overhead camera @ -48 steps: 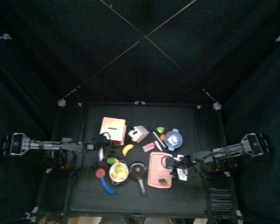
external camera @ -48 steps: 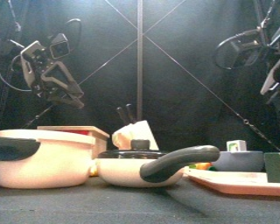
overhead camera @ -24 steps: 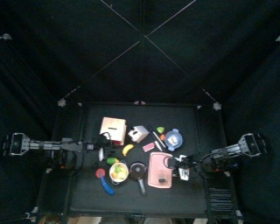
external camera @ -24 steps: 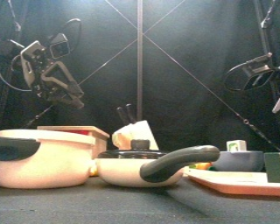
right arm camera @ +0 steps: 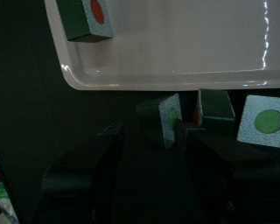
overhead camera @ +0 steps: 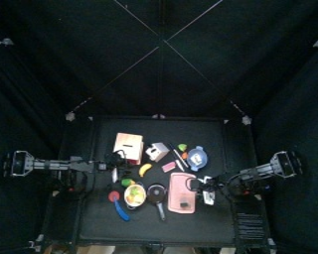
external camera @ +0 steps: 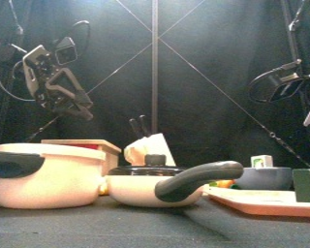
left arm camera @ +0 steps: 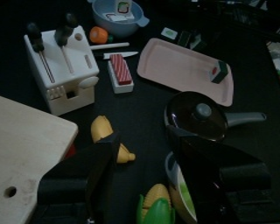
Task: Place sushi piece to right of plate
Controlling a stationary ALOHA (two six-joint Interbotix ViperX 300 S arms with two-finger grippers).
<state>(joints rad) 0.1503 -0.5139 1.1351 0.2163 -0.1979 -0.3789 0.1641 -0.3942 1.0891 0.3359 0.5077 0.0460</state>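
White sushi piece [right arm camera: 170, 120] upright on edge between right tool [right arm camera: 154, 140] jaws, not clamped, just off pink plate [right arm camera: 166, 52] rim; long axis unclear; left tool [left arm camera: 149, 166] apart.

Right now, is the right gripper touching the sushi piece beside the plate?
Not clearly. The right wrist view shows the right gripper open around the sushi piece, just off the plate edge.

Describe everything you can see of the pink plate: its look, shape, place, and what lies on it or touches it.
The plate is pale pink, flat and smooth, a rounded rectangle with a low raised rim; it looks like glossy plastic. It lies level on the black table, on the right side near the front. A small white sushi piece with green edging and a red centre rests on it near one corner. The right pincer hovers just off its edge.
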